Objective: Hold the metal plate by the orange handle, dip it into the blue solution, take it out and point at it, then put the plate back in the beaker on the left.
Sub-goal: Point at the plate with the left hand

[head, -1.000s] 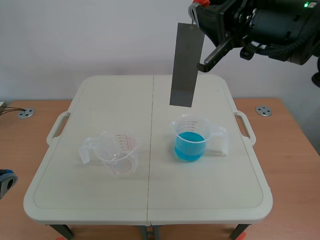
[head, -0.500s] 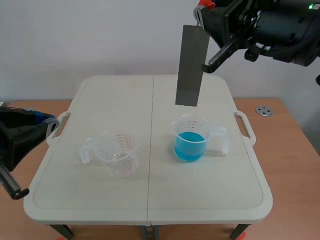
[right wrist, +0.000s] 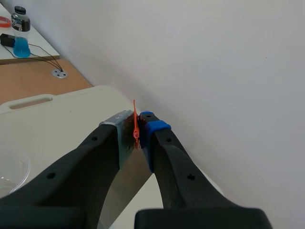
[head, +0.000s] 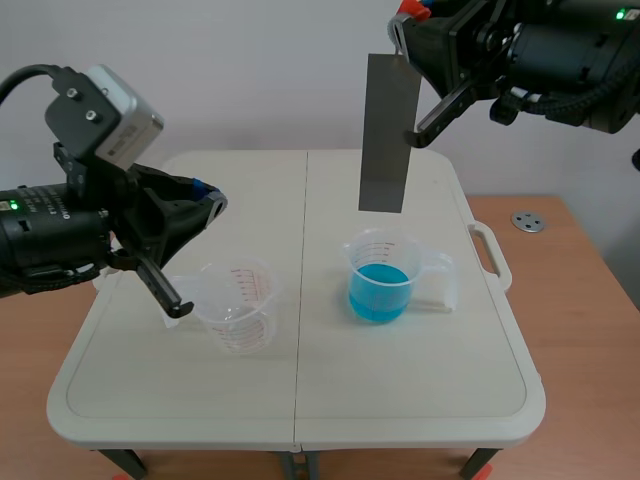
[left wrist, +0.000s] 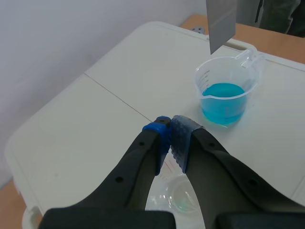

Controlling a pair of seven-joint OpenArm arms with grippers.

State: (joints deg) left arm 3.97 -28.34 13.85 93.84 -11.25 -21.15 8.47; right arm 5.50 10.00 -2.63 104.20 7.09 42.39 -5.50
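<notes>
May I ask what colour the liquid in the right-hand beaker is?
The liquid is bright blue, clearest in the left wrist view.

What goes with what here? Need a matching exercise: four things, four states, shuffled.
1. grey metal plate
2. right-hand clear plastic beaker
3. left-hand clear plastic beaker
4. black left gripper

A. no liquid inside
B. fingers shut, holding nothing
C. holds blue liquid
D. hangs upright in the air, clamped at its top

Pairs: 1-D, 2-C, 3-A, 4-B
</notes>
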